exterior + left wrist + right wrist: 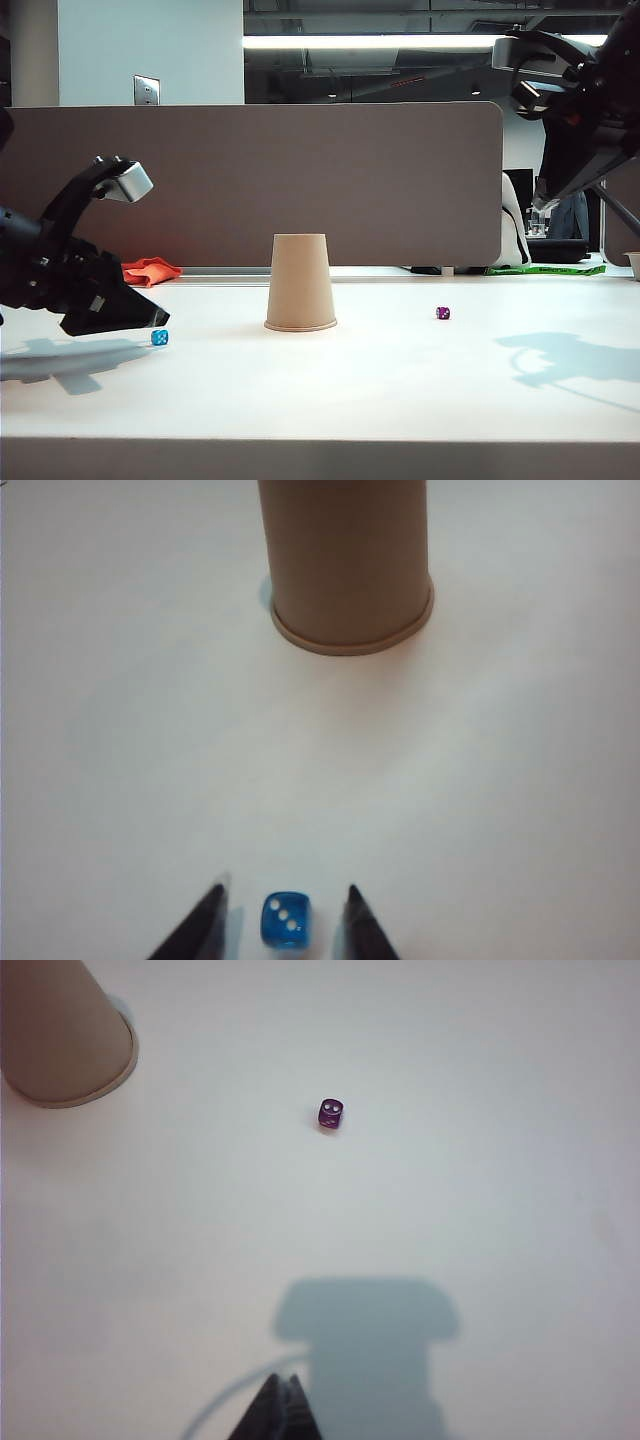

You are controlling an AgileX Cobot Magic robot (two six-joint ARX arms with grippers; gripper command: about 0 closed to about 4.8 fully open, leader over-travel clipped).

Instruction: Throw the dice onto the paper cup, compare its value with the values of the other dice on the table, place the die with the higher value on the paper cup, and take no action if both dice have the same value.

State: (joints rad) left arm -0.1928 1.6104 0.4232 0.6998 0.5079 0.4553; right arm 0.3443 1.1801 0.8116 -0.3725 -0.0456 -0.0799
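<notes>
Down low on the left of the table [400, 400], left gripper [284, 905] with fingers apart either side of the blue die [285, 922], three pips up, not clamped. Centre stage, paper cup [300, 283] upside down, rim on the tabletop. Over to the right, purple die [332, 1113] lying alone, right gripper [281, 1403] held high above, fingertips together.

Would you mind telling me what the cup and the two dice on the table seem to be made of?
The cup, standing rim down, looks like matte tan paper with a rolled rim. The blue die, between the left gripper's fingers, seems translucent glossy plastic, since light glows through it. The purple die is probably similar plastic, darker; too small to be sure.
</notes>
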